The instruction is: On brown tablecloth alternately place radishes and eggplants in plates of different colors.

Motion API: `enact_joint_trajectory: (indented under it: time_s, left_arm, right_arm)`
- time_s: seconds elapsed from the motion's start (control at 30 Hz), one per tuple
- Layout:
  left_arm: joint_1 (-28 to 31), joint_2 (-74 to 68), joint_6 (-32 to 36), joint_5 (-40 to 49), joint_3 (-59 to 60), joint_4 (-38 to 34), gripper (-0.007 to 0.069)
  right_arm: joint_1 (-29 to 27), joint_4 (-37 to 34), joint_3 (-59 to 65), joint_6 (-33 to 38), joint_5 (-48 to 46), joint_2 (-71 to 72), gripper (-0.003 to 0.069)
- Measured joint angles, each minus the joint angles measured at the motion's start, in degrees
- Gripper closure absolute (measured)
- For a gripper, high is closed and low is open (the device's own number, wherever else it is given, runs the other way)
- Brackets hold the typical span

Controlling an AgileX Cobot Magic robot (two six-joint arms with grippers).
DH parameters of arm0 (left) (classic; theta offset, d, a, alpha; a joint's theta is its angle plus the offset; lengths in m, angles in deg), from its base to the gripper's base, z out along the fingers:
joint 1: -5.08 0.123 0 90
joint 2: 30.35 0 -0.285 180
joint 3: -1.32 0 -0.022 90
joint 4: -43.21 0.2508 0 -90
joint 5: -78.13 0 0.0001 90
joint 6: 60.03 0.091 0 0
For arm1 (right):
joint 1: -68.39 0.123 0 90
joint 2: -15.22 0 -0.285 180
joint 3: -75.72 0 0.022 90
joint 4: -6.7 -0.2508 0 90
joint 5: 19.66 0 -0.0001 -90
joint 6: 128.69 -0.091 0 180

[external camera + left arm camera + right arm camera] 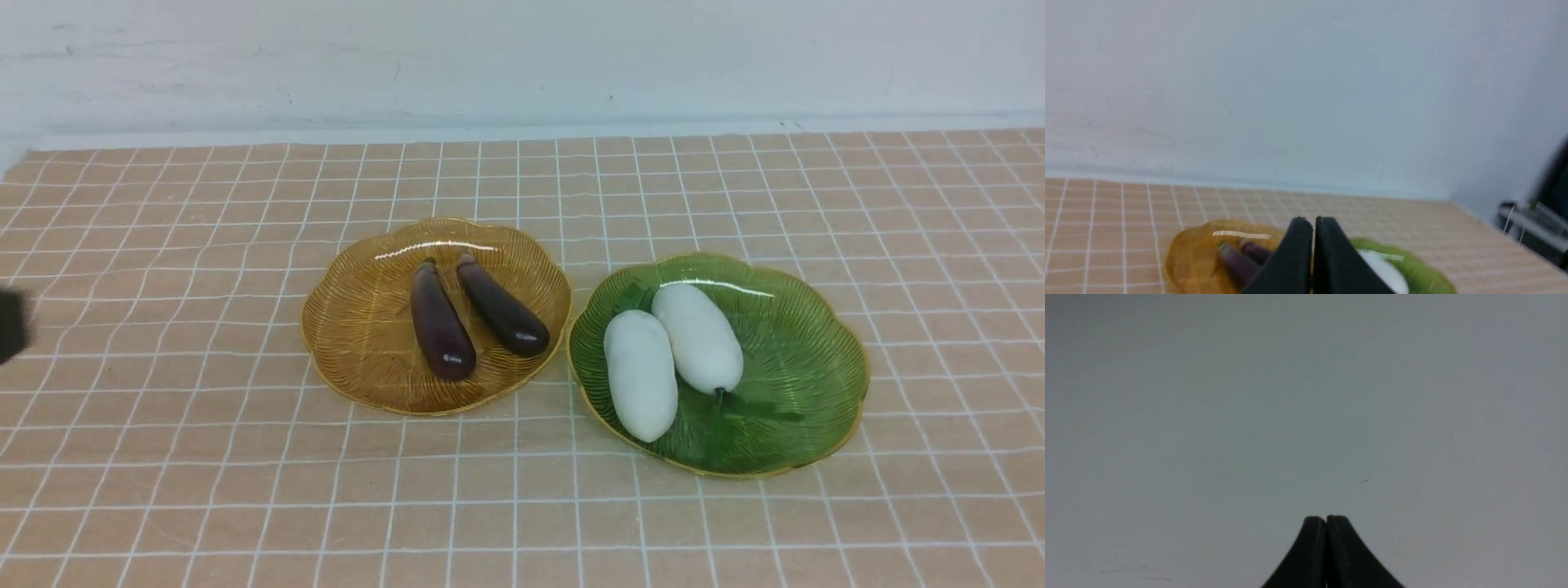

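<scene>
A dark blurred shape is cut off at the front view's left edge. In the left wrist view the left gripper hides part of the blurred yellow plate and green plate.

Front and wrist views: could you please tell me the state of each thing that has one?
eggplants, both lying in the amber plate
radishes, both lying in the green plate
left gripper, shut, holding nothing
right gripper, shut, holding nothing
brown tablecloth, spread out, slightly wrinkled
</scene>
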Motion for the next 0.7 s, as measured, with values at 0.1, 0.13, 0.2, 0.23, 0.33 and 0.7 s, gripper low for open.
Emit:
enact_joint_trajectory:
  time_s: [0.1, 0.13, 0.2, 0.23, 0.33, 0.7]
  left_arm:
    - [0.0, -4.1, 6.4, -0.6, 0.3, -4.8, 0.0628]
    - [0.0, -5.2, 7.6, -0.9, 0.4, -6.4, 0.0628]
    - [0.0, -7.2, 9.1, -2.7, 0.6, -9.4, 0.0628]
    - [0.0, -8.1, 9.6, -3.6, 0.8, -10.9, 0.0628]
    - [0.0, -9.0, 10.2, -4.9, 0.9, -11.7, 0.0628]
    - [0.0, -9.0, 10.6, -5.0, 1.0, -11.3, 0.0627]
  right_arm:
    - [0.0, 0.0, 0.0, 0.0, -0.1, 0.0, 0.0674]
    - [0.0, 0.1, 0.0, 0.0, 0.0, 0.0, 0.0674]
    - [0.0, 0.1, 0.0, 0.0, -0.3, 0.0, 0.0674]
    - [0.0, 0.1, 0.0, 0.0, -0.4, 0.0, 0.0674]
    - [0.0, 0.1, 0.0, 0.0, -0.6, 0.0, 0.0674]
    - [0.0, 0.1, 0.0, 0.0, -0.9, 0.0, 0.0674]
